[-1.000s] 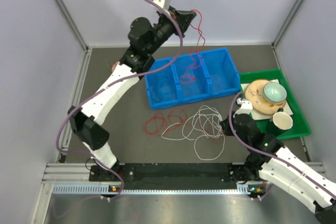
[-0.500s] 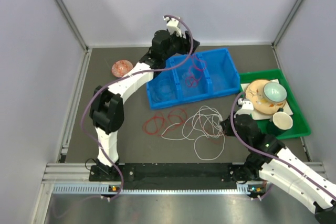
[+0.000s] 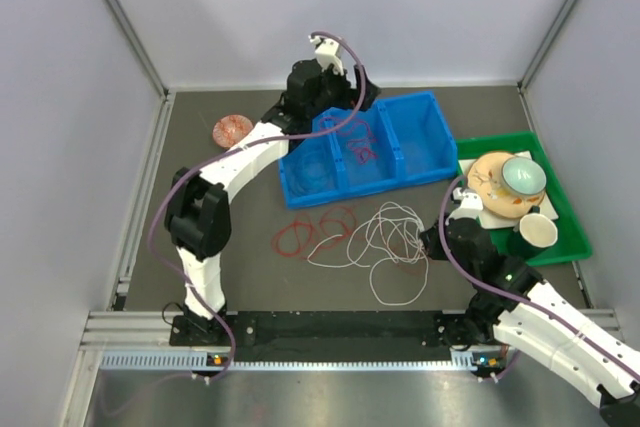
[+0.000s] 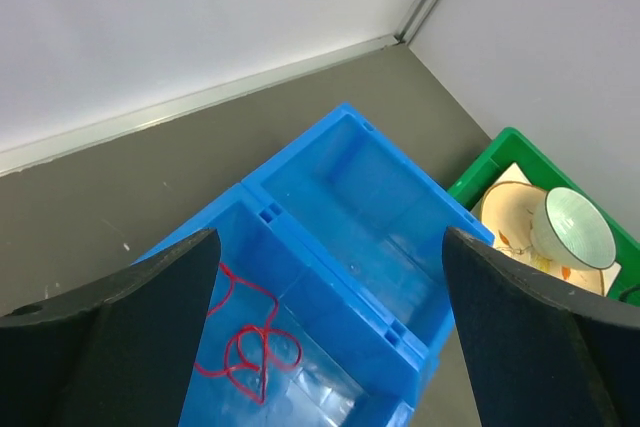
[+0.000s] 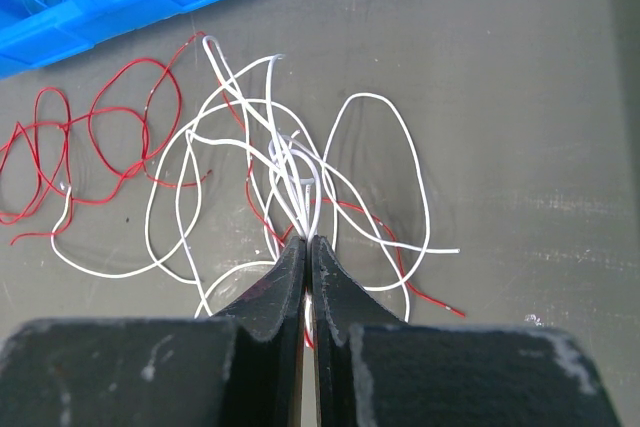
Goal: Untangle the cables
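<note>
Left wrist view, left gripper [image 4: 328, 239] wide apart over blue bin [image 4: 262, 209], red cable [image 4: 250, 349] at seven o'clock, right gripper [image 5: 308, 242] clamped on white cables [image 5: 285, 152].

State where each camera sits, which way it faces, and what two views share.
Top: above and behind the arm bases, looking down on the table; left arm and right arm show.
Left wrist: over the blue bin, looking down into it; the open left gripper frames the view.
Right wrist: low over the table, facing the white cable; right gripper shut on it.
Shared: top and left wrist both show the red cable in the bin.
</note>
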`<control>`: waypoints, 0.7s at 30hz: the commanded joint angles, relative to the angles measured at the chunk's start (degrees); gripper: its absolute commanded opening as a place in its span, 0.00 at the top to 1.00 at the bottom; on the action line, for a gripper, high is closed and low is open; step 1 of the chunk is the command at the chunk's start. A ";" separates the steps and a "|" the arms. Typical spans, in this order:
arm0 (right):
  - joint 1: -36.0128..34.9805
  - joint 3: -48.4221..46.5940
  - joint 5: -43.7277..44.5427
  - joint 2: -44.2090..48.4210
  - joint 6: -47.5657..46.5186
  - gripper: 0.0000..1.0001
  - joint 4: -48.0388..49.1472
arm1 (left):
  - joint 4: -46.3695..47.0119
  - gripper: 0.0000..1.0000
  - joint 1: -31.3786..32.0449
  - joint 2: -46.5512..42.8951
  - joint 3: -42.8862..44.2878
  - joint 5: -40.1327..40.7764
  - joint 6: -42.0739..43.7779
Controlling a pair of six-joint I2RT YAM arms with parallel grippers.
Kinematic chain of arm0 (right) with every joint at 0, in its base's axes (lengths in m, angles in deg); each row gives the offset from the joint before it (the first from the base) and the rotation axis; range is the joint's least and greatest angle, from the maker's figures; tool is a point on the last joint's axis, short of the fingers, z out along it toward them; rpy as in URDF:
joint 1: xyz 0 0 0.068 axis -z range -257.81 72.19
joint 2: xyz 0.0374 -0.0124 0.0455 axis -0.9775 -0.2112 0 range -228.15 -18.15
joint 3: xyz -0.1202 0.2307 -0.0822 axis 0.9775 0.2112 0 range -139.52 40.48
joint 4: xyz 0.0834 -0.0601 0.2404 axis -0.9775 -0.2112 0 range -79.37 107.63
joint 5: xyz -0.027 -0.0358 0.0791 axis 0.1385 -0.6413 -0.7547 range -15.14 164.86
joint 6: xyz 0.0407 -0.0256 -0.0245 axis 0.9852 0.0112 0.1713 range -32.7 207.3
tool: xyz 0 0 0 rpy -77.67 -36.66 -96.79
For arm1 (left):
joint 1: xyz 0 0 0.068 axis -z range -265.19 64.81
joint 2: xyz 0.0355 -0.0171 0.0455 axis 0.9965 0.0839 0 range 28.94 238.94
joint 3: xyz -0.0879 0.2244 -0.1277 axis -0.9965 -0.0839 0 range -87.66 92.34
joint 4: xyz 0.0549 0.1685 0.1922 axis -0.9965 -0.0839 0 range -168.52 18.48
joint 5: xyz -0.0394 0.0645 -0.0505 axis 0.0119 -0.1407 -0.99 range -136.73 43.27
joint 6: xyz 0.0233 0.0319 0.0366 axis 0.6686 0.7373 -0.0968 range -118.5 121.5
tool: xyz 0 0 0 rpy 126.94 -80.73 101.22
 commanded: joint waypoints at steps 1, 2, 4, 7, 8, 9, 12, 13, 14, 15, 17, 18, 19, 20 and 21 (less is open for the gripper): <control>0.47 -1.25 0.18 -0.31 -0.04 1.00 0.70 | 0.00 0.04 -0.09 -9.28 -4.02 3.65 1.29; 0.56 -1.25 0.09 -0.49 -0.12 1.00 0.70 | -3.93 0.04 -0.09 -10.50 -4.37 5.32 1.90; 0.47 -1.08 -0.17 -0.67 -0.04 1.00 0.70 | -6.85 0.04 0.00 -11.48 -5.86 9.37 3.92; 0.56 -0.81 -0.26 -0.49 0.14 1.00 0.96 | -14.14 0.04 0.26 -11.40 -5.52 14.80 6.82; 0.48 -0.81 -0.35 -0.58 -0.03 1.00 0.96 | -15.73 0.04 0.35 -10.87 -5.17 16.66 7.35; 0.47 -0.81 -0.35 -0.76 -0.04 1.00 1.05 | -19.14 0.05 0.35 -10.52 -4.38 18.59 7.36; 0.47 -0.64 -0.52 -1.46 0.14 0.98 1.05 | -22.41 0.06 0.35 -8.68 -3.15 24.22 5.96; 0.47 -0.64 -0.52 -1.55 0.23 0.98 1.14 | -23.21 0.07 0.27 -8.06 -2.53 24.93 5.08; 0.47 -0.64 -0.61 -1.64 0.23 0.99 1.23 | -24.17 0.09 0.18 -6.14 -1.57 25.46 4.11; 0.47 -0.81 -0.61 -1.81 0.14 0.99 1.31 | -26.27 0.10 0.09 -5.16 0.62 26.07 1.84; 0.47 -0.99 -0.52 -1.72 -0.04 1.00 1.32 | -26.73 0.14 0.00 -2.97 2.04 27.39 -1.41; 0.47 -1.07 -0.52 -1.55 -0.04 1.00 1.23 | -26.21 0.15 -0.35 -2.78 1.87 27.83 -2.39; 0.47 -1.07 -0.52 -1.46 -0.12 1.00 1.23 | -26.11 0.15 -0.70 -2.26 1.96 27.93 -3.18; 0.39 -1.16 -0.61 -1.29 -0.21 1.00 1.23 | -26.11 0.16 -1.05 -1.99 1.87 27.23 -4.06; 0.47 -1.16 -0.61 -1.37 -0.13 1.00 1.23 | -25.94 0.17 -2.01 -1.73 1.96 26.09 -5.46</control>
